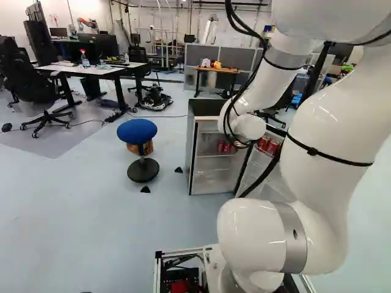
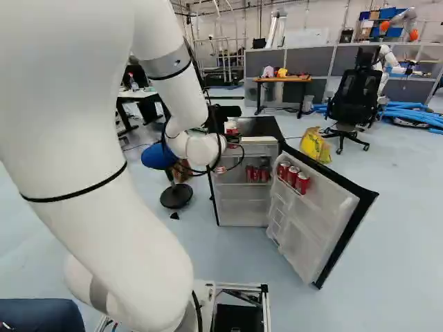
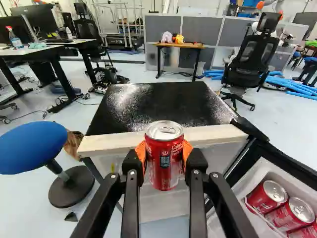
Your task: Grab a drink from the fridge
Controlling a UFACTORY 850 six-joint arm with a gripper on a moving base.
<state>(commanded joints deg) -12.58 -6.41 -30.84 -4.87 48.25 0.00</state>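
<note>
In the right base view my gripper point(image 2: 231, 131) is partly hidden behind the arm's wrist, at the fridge's front top edge. The wrist view shows the gripper point(image 3: 165, 157) shut on a red can point(image 3: 164, 171), orange pads pressing from both sides. The can is upright, in front of the fridge's pale top edge. The fridge point(image 2: 243, 207) stands with its door point(image 2: 315, 225) swung out. Red cans point(image 3: 290, 214) line the door shelf, and more red cans point(image 2: 257, 173) stand on an inner shelf.
The fridge's black top point(image 3: 163, 104) lies just beyond the held can. A blue stool point(image 1: 142, 131) is beside the fridge, opposite the open door. Farther off are a wooden-topped table point(image 3: 178, 45), a black office chair point(image 3: 250, 62), a yellow bag point(image 2: 315, 145) and another robot point(image 2: 391, 59).
</note>
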